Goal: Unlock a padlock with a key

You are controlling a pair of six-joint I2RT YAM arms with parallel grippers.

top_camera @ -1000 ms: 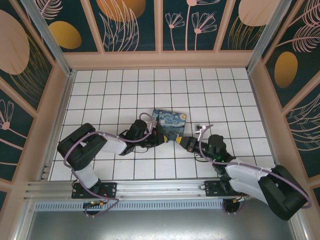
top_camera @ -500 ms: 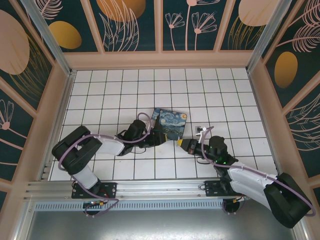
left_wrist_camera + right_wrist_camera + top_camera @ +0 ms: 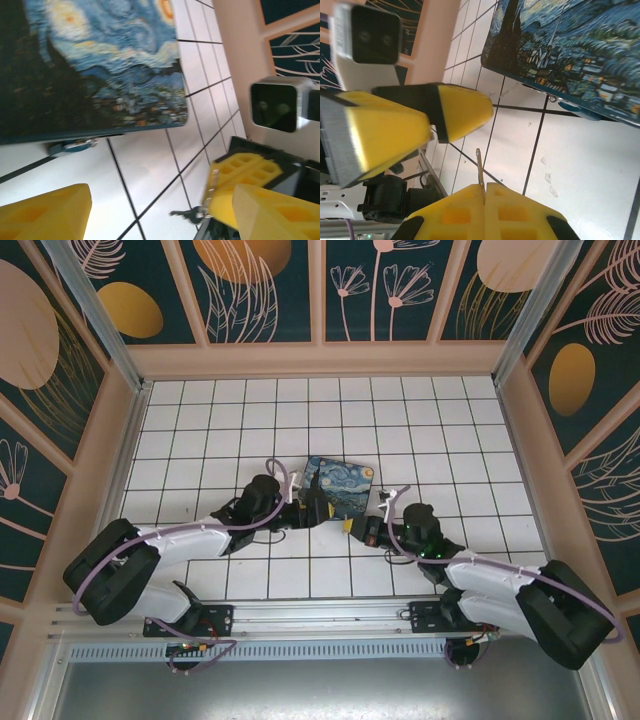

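Note:
My right gripper (image 3: 484, 192) is shut on a thin silvery key (image 3: 480, 167) whose blade sticks up edge-on from between its yellow fingers. In the left wrist view a second dark key (image 3: 189, 215) dangles from a ring beside those fingers (image 3: 240, 180). My left gripper (image 3: 162, 212) is open with nothing between its pads, close to the right gripper and just in front of the painted box (image 3: 340, 486). In the top view the left gripper (image 3: 319, 508) and right gripper (image 3: 358, 527) nearly meet. A small blue-and-silver fitting (image 3: 75, 145) pokes out under the box edge; I cannot tell whether it is the padlock.
The dark blue swirl-painted box (image 3: 100, 65) lies flat on the white tiled floor (image 3: 250, 430). Beige-framed dark teal walls (image 3: 320, 360) ring the floor on three sides. The left finger (image 3: 455, 110) looms close above the key in the right wrist view.
My left gripper has opened from shut. The left arm has stretched out higher, its elbow swinging left. My right gripper stays shut on the key at nearly the same spot.

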